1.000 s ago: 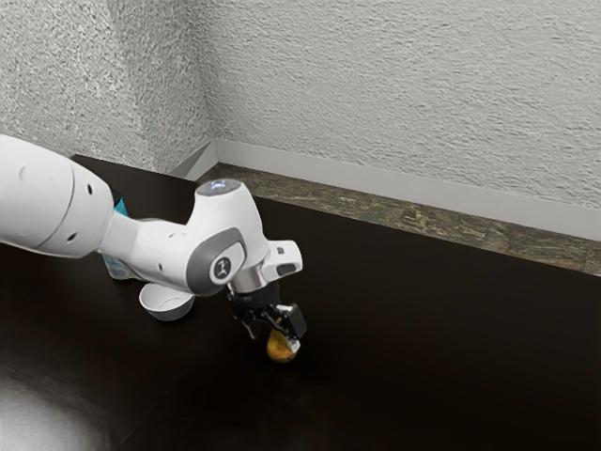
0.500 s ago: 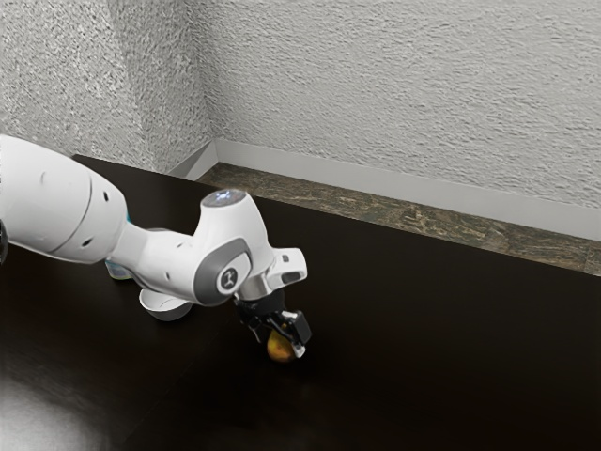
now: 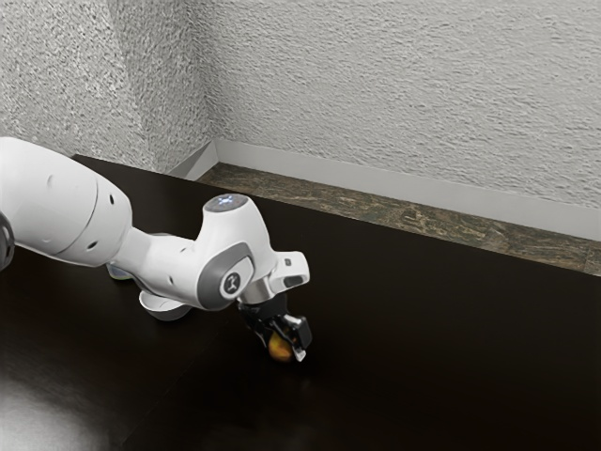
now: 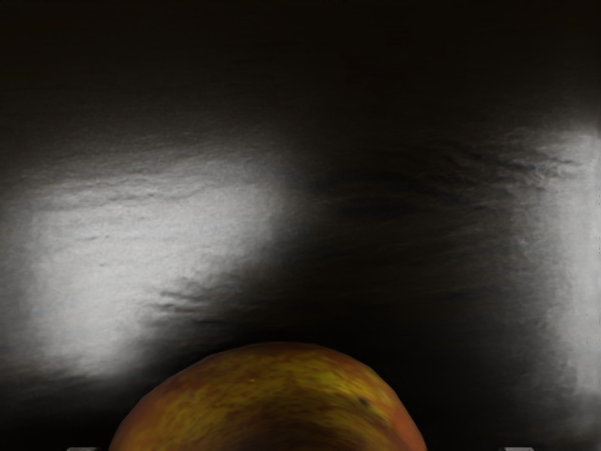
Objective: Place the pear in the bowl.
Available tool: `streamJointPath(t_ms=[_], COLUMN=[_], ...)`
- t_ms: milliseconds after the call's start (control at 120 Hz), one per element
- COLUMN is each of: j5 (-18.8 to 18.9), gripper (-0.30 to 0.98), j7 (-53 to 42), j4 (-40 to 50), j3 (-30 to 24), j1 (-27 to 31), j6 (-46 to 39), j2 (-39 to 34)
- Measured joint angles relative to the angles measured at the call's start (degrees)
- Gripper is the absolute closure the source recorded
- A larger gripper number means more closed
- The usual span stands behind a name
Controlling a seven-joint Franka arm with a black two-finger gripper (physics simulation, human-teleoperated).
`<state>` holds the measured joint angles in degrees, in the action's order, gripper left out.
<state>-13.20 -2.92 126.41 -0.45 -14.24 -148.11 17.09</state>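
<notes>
Easing slightly lower and toward the exterior view's right since the earlier frames, while leaving the pear (image 3: 280,349) in nearly the same spot on the dark table (image 3: 423,329). Bringing the gripper (image 3: 282,350) down around it, seemingly keeping the fingers (image 3: 300,354) open, one to each side, though judging that against dark wood. Showing, in the exterior view, the bowl (image 3: 167,312) well apart from the pear, toward that view's left, partly behind the arm (image 3: 66,207), near a mostly hidden pale blue object (image 3: 120,272). Revealing, from the wrist view, the pear's rounded yellow and reddish skin up close, plus pale patches of light (image 4: 160,244) across the tabletop.
</notes>
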Motion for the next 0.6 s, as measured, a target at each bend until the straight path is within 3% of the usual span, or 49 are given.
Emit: streamJointPath(t_ms=[175,600], j5=[0.3,1.6], gripper=[0.32,0.48], j7=[0.0,1.8], j4=[0.0,0.0], j3=[-0.1,0.0], j1=[0.0,0.0], j6=[-0.2,-0.7], j2=[0.0,-0.2])
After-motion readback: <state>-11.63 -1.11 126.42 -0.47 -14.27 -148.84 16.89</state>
